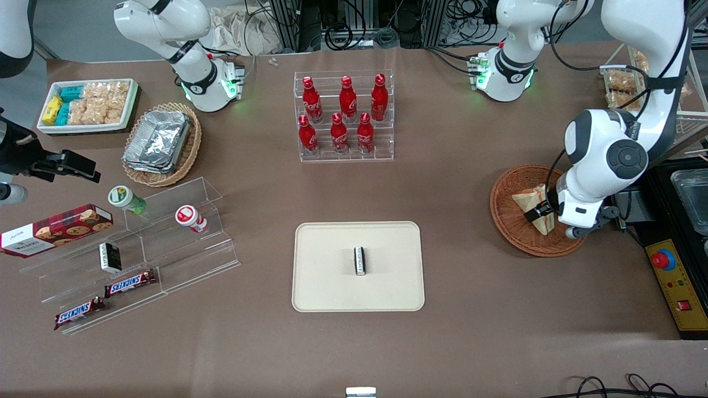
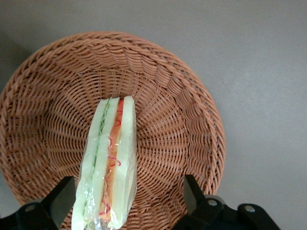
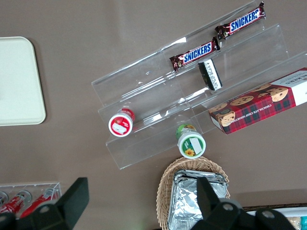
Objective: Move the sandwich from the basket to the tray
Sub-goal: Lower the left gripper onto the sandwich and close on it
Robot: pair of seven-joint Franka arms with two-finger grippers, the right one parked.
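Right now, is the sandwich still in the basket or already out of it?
In the basket. The sandwich stands on edge on the wicker, between the fingers of the open tool.

Left gripper (image 2: 127, 203) low, fingers apparently wide apart

Wrapped sandwich wedge (image 2: 112, 158) stands on edge in the round wicker basket (image 2: 182, 96), filling edge facing the camera, between the spread fingers (image 2: 60, 201) of the left gripper (image 2: 127, 199), closer to one finger; basket sits on a plain grey-brown tabletop (image 2: 259, 48).
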